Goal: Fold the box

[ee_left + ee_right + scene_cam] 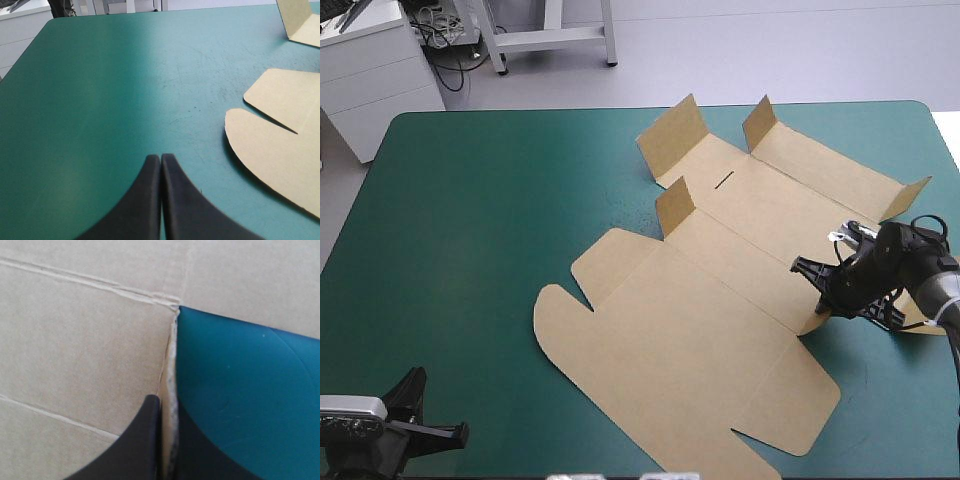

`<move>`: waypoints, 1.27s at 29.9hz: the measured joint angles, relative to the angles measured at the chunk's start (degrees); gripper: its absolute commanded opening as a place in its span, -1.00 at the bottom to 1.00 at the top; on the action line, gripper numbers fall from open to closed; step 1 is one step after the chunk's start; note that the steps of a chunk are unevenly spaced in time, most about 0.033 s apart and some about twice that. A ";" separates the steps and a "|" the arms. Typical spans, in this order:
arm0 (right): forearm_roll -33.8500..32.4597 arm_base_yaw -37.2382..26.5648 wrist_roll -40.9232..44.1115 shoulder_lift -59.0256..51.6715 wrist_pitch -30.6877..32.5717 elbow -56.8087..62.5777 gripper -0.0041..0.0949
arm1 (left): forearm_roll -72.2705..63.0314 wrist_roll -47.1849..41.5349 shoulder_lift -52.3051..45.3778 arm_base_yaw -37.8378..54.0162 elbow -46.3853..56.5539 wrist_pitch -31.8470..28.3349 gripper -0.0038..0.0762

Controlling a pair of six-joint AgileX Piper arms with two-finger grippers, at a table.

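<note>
High view: 1 brown box (pixel 720 290) lies as a cut sheet, mostly flat, on the teal-green cover (pixel 470 250). 4 small flaps stand up on its far part. The right gripper (pixel 823 300) is at the box's right edge, about halfway along it. The left gripper (pixel 455 432) sits well apart from the box, off its near left corner.

Left wrist view: the left gripper (pixel 161 159) has its 2 black fingers pressed together in 1 pointed arch, holding nothing. 2 rounded flaps of the box (pixel 285 155) lie flat ahead and to one side of it, not touching.

Right wrist view: the right gripper (pixel 167 405) has its 2 fingers pinched almost together on a cut edge of the box (pixel 90 340). The board's pale edge runs between them, with bare cover (pixel 240 390) beside it.
</note>
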 measured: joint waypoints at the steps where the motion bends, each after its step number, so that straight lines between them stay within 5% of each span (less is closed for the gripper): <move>1: 0.00 0.00 -3.38 0.05 -0.05 -0.23 -0.96 | 0.00 0.00 0.00 0.00 0.00 0.00 -0.98; 13: 4.70 0.19 -35.85 1.88 1.39 -9.46 -0.96 | -0.24 0.00 0.00 0.00 0.00 0.00 -0.98; 22: 4.08 5.73 -56.79 12.55 9.68 -27.52 -0.96 | -0.85 0.00 0.00 0.00 0.00 0.00 -0.98; 32: -8.17 17.35 -66.36 24.85 16.54 -46.65 -0.96 | -0.85 0.00 0.00 0.00 0.00 0.00 -0.98; 38: -9.30 22.47 -72.77 27.31 15.30 -49.95 -0.96 | -0.85 0.00 0.00 0.00 0.00 0.00 -0.98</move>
